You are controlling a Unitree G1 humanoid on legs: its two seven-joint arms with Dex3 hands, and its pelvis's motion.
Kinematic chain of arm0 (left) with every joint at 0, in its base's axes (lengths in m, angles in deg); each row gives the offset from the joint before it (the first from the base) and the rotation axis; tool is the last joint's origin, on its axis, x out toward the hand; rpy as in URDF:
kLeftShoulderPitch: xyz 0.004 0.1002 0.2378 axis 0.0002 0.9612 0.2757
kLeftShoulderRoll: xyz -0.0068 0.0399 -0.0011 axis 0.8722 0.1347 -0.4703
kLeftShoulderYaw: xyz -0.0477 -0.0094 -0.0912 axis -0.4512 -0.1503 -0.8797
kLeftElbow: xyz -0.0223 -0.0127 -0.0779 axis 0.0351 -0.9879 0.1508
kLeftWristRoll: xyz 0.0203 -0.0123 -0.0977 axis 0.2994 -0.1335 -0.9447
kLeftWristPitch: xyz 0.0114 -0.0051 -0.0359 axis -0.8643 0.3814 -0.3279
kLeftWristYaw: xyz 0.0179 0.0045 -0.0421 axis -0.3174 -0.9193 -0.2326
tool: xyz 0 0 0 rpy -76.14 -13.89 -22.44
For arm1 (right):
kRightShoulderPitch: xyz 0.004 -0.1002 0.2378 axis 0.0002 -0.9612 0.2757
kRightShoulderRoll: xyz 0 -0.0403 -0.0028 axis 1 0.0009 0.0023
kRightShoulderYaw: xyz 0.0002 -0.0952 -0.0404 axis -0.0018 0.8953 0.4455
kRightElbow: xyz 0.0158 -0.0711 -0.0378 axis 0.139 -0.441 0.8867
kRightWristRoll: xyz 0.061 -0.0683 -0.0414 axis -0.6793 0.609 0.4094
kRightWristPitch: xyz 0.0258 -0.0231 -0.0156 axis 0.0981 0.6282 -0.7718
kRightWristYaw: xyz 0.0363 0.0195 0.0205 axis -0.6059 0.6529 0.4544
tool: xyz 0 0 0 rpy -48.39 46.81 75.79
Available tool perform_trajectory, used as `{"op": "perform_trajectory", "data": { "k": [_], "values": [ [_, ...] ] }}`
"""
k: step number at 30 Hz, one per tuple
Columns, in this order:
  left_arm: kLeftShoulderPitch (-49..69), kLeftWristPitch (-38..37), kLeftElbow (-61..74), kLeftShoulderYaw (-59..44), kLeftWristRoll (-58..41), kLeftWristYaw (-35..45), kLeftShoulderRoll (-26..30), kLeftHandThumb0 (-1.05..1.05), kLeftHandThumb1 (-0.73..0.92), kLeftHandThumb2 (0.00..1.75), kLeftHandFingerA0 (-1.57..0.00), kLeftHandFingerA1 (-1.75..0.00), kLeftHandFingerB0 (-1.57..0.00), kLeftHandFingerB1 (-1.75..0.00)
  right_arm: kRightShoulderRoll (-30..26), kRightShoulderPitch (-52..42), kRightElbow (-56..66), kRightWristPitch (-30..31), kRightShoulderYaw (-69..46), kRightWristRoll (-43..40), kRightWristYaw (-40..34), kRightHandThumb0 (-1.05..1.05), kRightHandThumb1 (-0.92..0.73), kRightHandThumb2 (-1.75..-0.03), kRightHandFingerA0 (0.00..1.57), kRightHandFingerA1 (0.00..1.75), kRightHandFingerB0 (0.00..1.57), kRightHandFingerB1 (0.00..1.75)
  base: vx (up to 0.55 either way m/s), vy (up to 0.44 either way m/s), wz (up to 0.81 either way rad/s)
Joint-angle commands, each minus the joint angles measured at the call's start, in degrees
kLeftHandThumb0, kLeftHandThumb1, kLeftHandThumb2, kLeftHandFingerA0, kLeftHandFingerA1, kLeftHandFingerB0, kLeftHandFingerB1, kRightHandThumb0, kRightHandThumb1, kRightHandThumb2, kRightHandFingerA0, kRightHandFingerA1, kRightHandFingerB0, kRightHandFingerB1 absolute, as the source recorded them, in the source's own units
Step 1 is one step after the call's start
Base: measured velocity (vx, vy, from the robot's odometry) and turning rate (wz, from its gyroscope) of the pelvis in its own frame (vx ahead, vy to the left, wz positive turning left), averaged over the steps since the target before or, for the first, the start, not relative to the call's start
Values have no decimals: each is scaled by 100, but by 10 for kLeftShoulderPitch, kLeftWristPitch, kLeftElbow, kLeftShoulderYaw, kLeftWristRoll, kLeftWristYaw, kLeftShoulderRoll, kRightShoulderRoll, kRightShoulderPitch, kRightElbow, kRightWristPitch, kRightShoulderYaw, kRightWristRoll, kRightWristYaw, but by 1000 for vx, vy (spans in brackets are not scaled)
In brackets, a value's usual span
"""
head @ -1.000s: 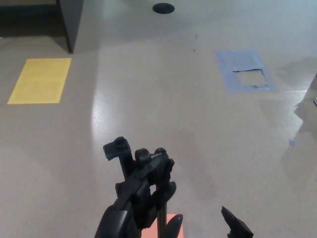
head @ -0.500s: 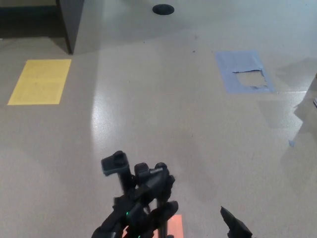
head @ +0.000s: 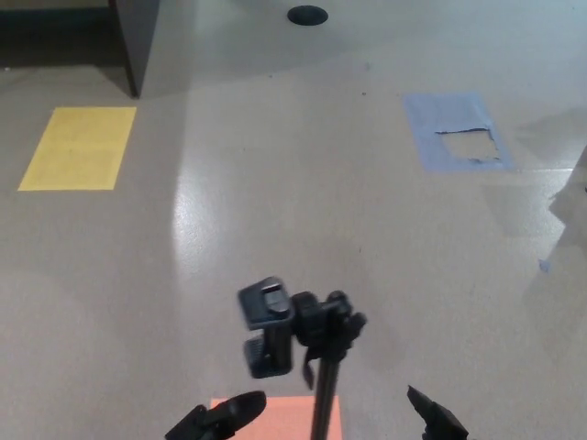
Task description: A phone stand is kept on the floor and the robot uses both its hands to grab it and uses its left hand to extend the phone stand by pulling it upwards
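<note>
The black phone stand (head: pixel 316 367) stands upright at the bottom centre of the head view. Its clamp head (head: pixel 271 330) sits on top and its thin pole (head: pixel 321 408) runs down out of the picture. My left hand (head: pixel 218 418) shows at the bottom edge, left of the pole and apart from it, fingers spread and holding nothing. Only a black tip of my right hand (head: pixel 437 422) shows at the bottom right, well clear of the stand.
An orange patch (head: pixel 275 417) lies on the floor under the stand. Farther off are a yellow floor rectangle (head: pixel 78 147), a blue taped patch (head: pixel 454 128), a dark cabinet corner (head: pixel 138 41) and a round black floor plate (head: pixel 307 15).
My left hand has let go of the stand's head and dropped to the bottom edge. The stand's head now shows bare, a little right of and lower than before.
</note>
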Motion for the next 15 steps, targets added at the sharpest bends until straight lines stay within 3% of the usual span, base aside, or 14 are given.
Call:
{"op": "perform_trajectory", "data": {
  "k": [1, 10, 11, 12, 14, 15],
  "values": [
    [6, -42, -20, -10, -3, 1, -2, -82, 65, 61, -53, -68, -62, -54, -2, 1, -5, -1, -3, -4, -3, -105, -67, -64, 0, 19, 0, 4, 0, 0, 0],
    [-9, -43, -33, -34, -6, -12, -21, -79, 62, 60, -54, -71, -59, -55, -1, -1, -3, 4, -2, -1, -6, -105, -68, -64, 0, 17, 0, 1, 0, 0, 0],
    [-19, -35, -36, -41, 3, -17, -19, -82, 48, 94, -53, -74, -53, -62, -1, -1, -5, 3, -2, -2, -5, -105, -68, -64, 0, 17, 0, 3, 0, 0, 0],
    [-26, -22, -36, -47, 7, -23, -19, -90, 50, 92, -50, -72, -50, -58, 0, -1, -5, 3, -2, -4, -3, -105, -65, -62, 0, 17, 0, 2, 0, 0, 0],
    [-37, -13, -43, -56, 2, -25, -23, -85, 48, 90, -45, -68, -46, -57, 0, -1, -4, 5, -2, -4, -2, -105, -66, -62, 0, 20, 0, 3, 0, 0, 0],
    [-44, -11, -49, -61, -3, -24, -24, -79, 59, 59, -43, -64, -47, -51, -1, -1, -6, 2, -2, -2, -5, -105, -66, -62, 0, 18, 0, 1, 0, 0, 0]
  ]
}}
